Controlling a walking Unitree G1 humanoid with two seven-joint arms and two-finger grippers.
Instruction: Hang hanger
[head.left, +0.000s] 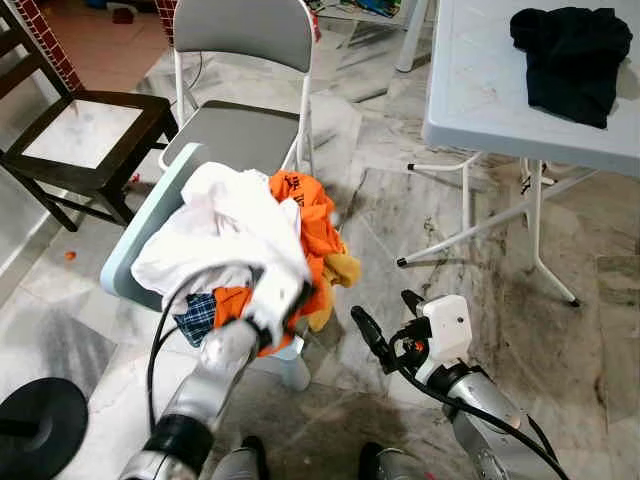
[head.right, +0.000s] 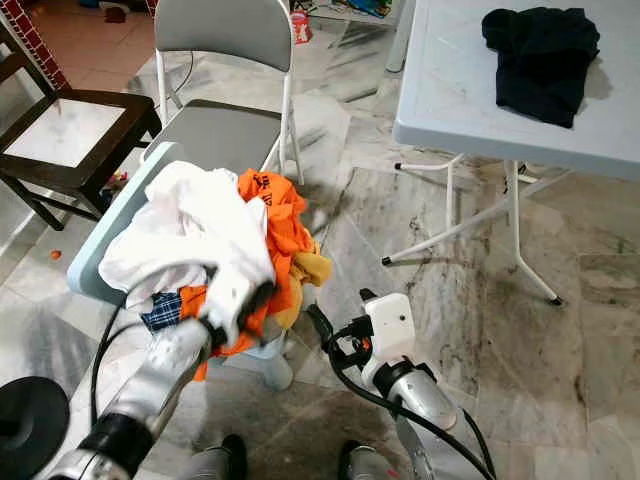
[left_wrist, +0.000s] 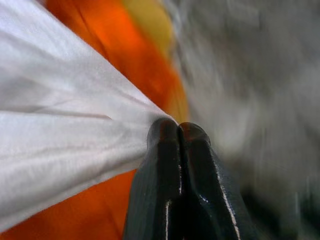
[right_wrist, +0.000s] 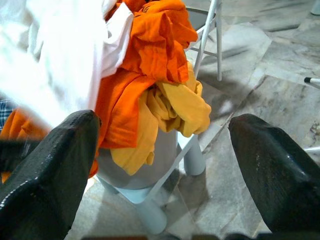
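A pile of clothes sits on a pale plastic stool: a white garment on top, orange cloth, yellow cloth and a checked piece. My left gripper is shut on a fold of the white garment, and the left wrist view has its black fingertips pinching the white fabric. My right gripper hangs open just right of the pile, high above the floor, with nothing between its fingers.
A grey folding chair stands right behind the stool, and a dark wooden chair is at the far left. A white folding table with a black garment is at the right. A black round base lies at the lower left.
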